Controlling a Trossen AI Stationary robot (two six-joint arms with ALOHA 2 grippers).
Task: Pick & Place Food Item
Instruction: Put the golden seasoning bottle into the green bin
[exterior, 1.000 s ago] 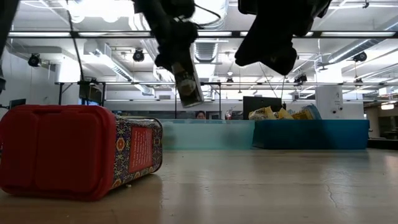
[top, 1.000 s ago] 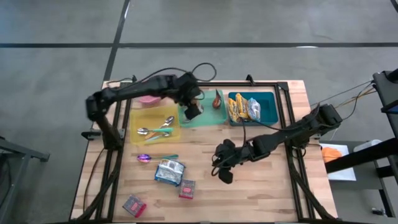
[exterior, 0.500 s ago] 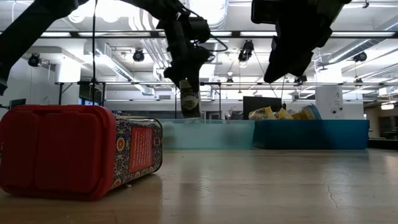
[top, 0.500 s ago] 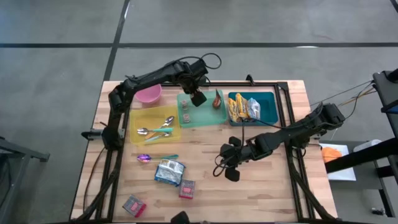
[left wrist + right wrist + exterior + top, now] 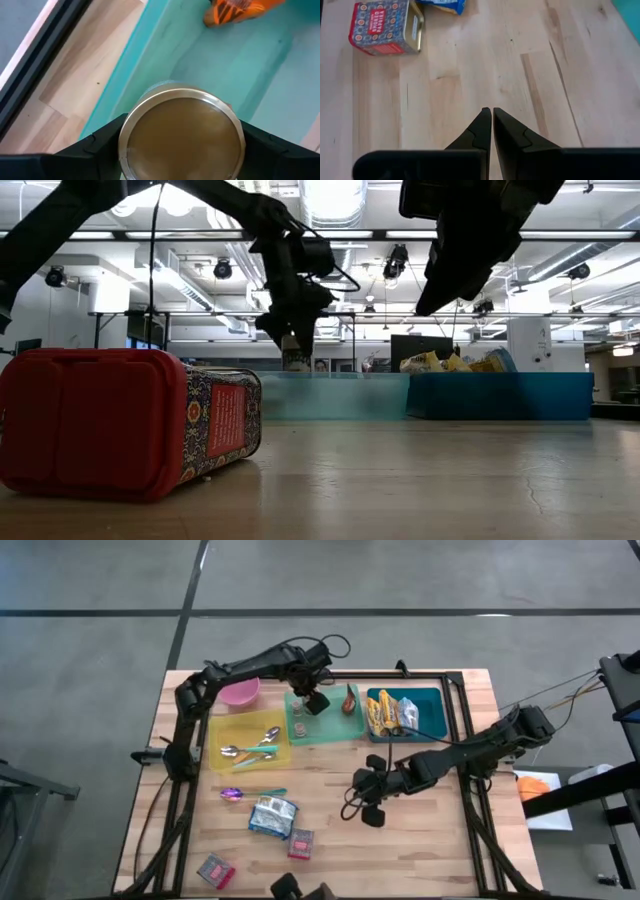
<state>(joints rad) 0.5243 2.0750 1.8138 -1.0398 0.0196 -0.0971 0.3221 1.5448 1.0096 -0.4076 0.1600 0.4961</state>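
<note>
The left claw (image 5: 313, 700) is hanging over the light green tray (image 5: 335, 728) at the far side of the wooden bench (image 5: 430, 840), its two dark fingers (image 5: 102, 142) spread to either side of a small round jar (image 5: 182, 132). The jar is showing a flat, dull gold metal lid and a cylindrical body; from the low view it is sitting at the tray's rim level, and whether the fingers are actually pressing its sides is hard to judge. In the overhead view the jar (image 5: 298, 723) is under the claw at the far part of that tray. An orange wrapped item (image 5: 230, 11) is lying farther along the same tray, cut off at the edge of the wrist view.

The right claw (image 5: 366, 812) is hovering above bare planks near the bench's middle, its tapered black fingers (image 5: 482, 127) pressed together and holding nothing. Beyond it a rectangular printed tin (image 5: 386, 27) with red ends is lying on its side.

The deeper teal bin (image 5: 432, 702) is holding crinkled yellow snack packets (image 5: 380, 712). In the low view a red-ended tin (image 5: 125, 423) is blocking much of the bench's left side.
</note>
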